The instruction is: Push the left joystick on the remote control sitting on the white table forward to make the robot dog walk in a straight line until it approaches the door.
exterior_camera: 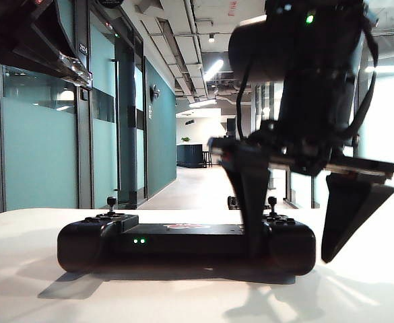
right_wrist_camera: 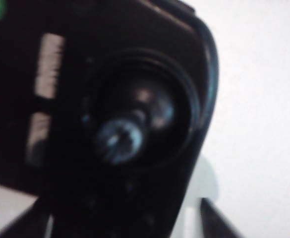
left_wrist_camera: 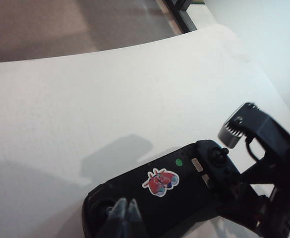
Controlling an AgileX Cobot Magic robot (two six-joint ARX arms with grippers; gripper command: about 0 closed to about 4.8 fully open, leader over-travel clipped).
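The black remote control (exterior_camera: 183, 242) lies on the white table (exterior_camera: 21, 289), two green lights on its front. Its left joystick (exterior_camera: 111, 202) stands upright and untouched. My left gripper (left_wrist_camera: 125, 206) is shut and hangs above that end, its fingertips well clear of the left joystick (left_wrist_camera: 109, 208). My right gripper (exterior_camera: 291, 256) is open and straddles the controller's other end, one finger (exterior_camera: 250, 208) in front and one finger (exterior_camera: 350, 215) clear of the side. The other stick (right_wrist_camera: 120, 136) fills the right wrist view. A small dark shape (exterior_camera: 232, 201), perhaps the robot dog, is far down the corridor.
Teal glass walls and a dark-framed door (exterior_camera: 126, 114) line the corridor on the left. The left arm (exterior_camera: 28, 37) hangs high at the upper left. The table's rounded far edge (left_wrist_camera: 219, 29) meets the floor beyond.
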